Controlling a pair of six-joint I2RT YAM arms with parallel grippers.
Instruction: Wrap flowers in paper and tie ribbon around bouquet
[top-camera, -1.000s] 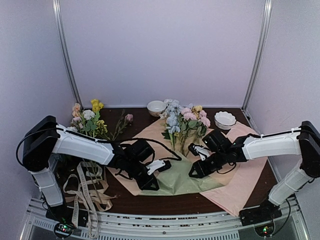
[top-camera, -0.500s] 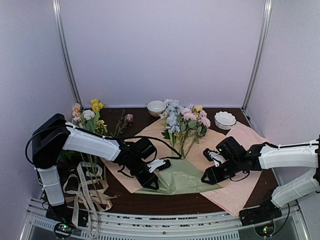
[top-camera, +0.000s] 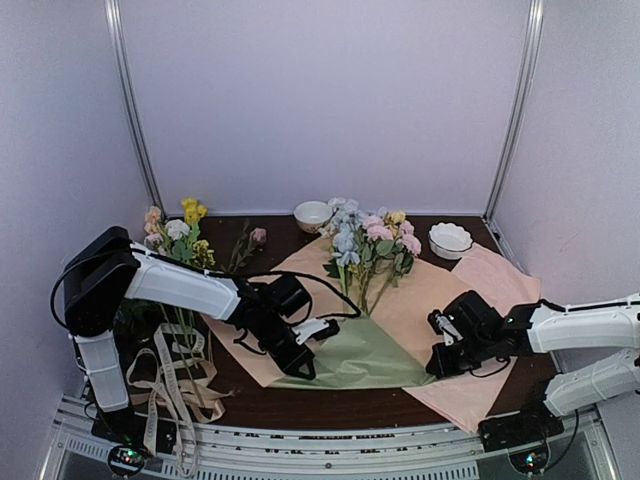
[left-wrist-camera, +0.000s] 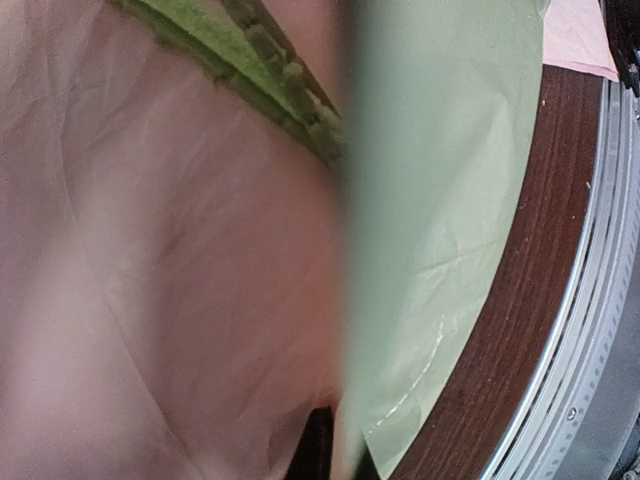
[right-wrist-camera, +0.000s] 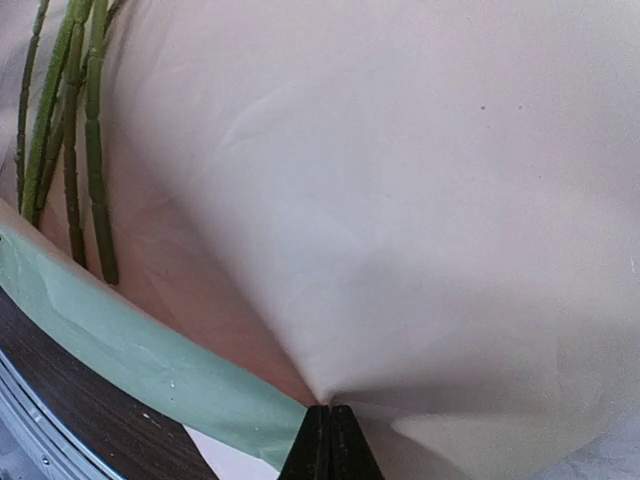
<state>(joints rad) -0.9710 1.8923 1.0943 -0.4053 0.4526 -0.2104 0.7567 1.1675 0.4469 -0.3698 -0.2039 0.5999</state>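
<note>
Olive-green and peach-tan paper sheet (top-camera: 400, 310) is pinched at its near-left fold by the closed left gripper (top-camera: 303, 368). Its near-right edge is pinched by the closed right gripper (right-wrist-camera: 328, 415). Green-stemmed artificial flowers (top-camera: 370, 245) are laid on it.

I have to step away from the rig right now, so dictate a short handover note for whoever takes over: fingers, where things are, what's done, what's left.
Left gripper: fingers shut on the paper at its near left side, olive face turned up there.
Right gripper: fingers shut on the paper's right edge.
Flowers: lying on the paper's middle, blooms toward the back, stems toward the front.
Ribbon: loose at the table's near left corner, in neither gripper.
Done: flowers laid on the paper, both sides pinched.
Left: fold the sides over the stems into a cone, then tie the ribbon.
</note>
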